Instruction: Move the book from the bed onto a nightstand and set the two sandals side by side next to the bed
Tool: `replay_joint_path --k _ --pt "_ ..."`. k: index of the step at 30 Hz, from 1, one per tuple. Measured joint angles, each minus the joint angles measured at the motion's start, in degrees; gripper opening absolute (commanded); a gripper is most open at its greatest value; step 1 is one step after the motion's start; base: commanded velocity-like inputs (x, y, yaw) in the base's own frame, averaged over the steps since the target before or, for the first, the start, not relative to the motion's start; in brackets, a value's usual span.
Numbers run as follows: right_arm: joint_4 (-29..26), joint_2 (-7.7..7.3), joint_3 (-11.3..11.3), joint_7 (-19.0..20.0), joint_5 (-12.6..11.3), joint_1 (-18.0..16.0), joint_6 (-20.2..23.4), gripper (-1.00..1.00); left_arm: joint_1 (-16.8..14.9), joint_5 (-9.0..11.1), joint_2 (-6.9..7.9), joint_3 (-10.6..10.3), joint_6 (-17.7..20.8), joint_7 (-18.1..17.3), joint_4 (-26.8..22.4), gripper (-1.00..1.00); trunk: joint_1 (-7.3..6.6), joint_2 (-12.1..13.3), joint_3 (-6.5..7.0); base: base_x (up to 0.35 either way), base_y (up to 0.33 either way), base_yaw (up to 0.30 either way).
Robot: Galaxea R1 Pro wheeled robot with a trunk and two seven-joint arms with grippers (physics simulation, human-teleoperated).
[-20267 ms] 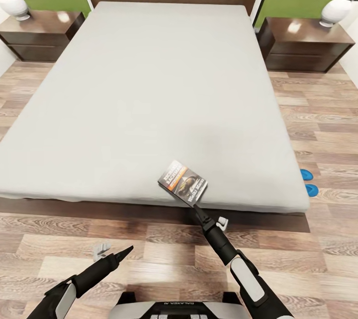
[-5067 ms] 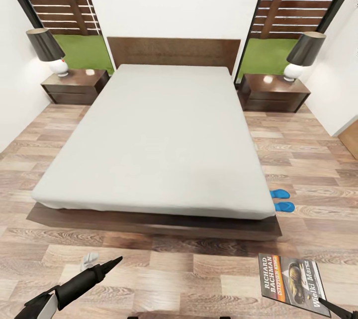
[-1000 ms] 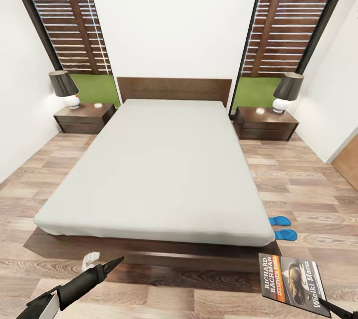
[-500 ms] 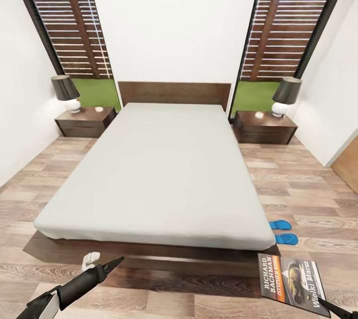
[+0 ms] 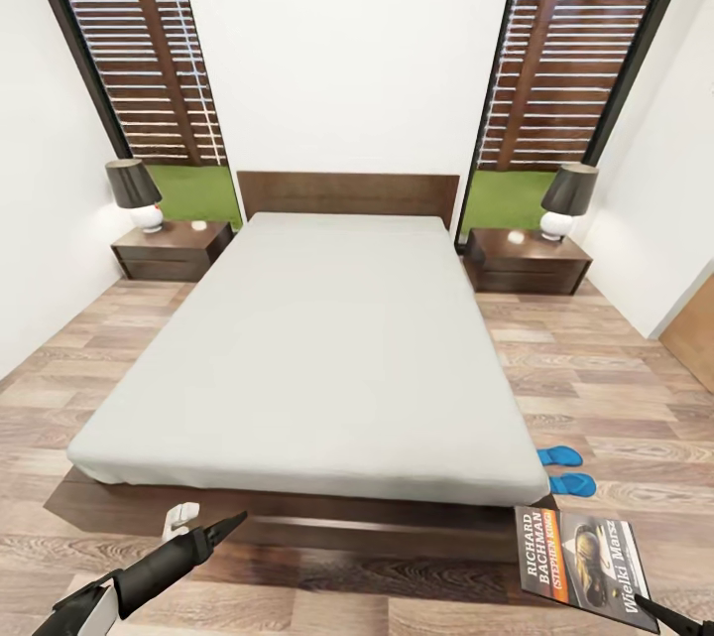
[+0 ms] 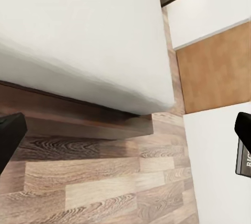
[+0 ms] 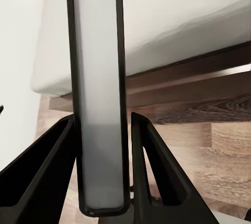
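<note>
Room: bedroom, wood-plank floor point(image 5: 615, 348), white walls, two tall windows onto a slatted fence.
Bed point(image 5: 327, 338): bare grey mattress on a dark frame, centre of the head view; nothing lying on it.
Nightstands: left nightstand point(image 5: 171, 251) and right nightstand point(image 5: 526, 261) flank the headboard, each with a lamp point(image 5: 568, 202) on its surface; some bare surface beside each lamp.
Book point(image 5: 580, 553): off the bed, held in the air near the bed's foot corner on the right side, cover up; edge-on in the right wrist view point(image 7: 99, 103).
Handling, judged: thin, light, fairly stiff; glossy cover likely slippery, liable to pivot when pinched at one edge; firmer hold near the spine, laid down flat.
Sandals point(image 5: 567, 469): blue pair on the floor just beside the bed's right side, close together.
Right end effector point(image 7: 102, 130): fingers clamped on the book's edge, one each side.
Left end effector point(image 5: 213, 532): carries nothing, low by the bed's foot; fingers wide open, tips far apart.
</note>
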Motion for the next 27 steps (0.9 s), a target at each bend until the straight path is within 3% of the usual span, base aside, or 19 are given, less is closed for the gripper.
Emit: replay_joint_path --k 7,27 --pt "0.0 0.69 0.0 0.0 0.0 0.0 0.0 -1.0 0.0 0.0 0.0 0.0 0.0 0.1 0.0 1.0 0.0 0.0 0.66 0.0 0.0 0.0" --pt "0.0 0.8 0.1 0.0 0.0 0.0 -0.6 -1.0 0.0 0.0 0.0 0.0 0.0 0.1 0.1 1.0 0.0 0.0 2.53 0.0 0.0 0.0"
